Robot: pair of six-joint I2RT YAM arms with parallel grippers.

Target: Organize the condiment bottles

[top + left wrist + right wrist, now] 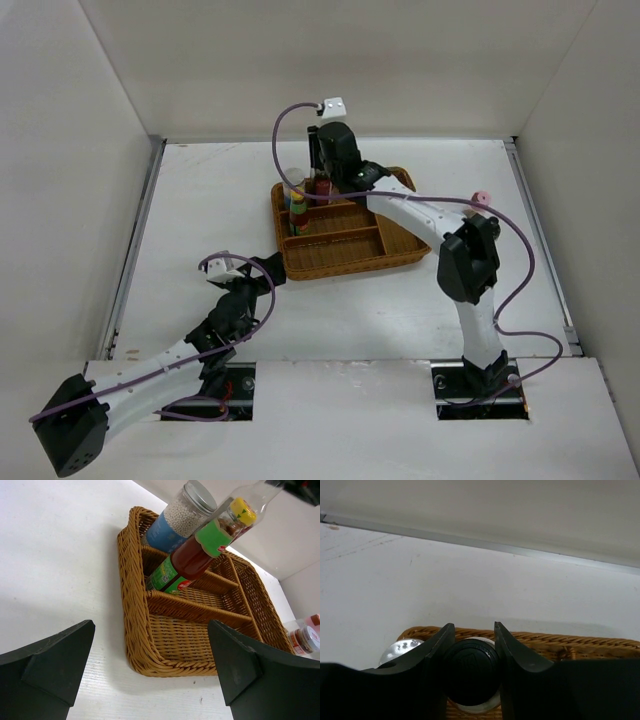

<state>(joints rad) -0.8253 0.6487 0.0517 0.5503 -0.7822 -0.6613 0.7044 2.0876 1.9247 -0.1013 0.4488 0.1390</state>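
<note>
Black-capped bottle (470,675), likely hard, slick and breakable, stood clamped at its cap, a sound hold, inside the right pincer (473,630) over the wicker tray (545,642), while the left pincer (151,630) gaped empty before that tray.

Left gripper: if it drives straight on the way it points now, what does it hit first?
Most likely the near wall of the wicker tray, centred between the fingers of the open left gripper. The yellow-capped red sauce bottle stands farther back, inside the tray. Depth to the wall is unclear.
</note>
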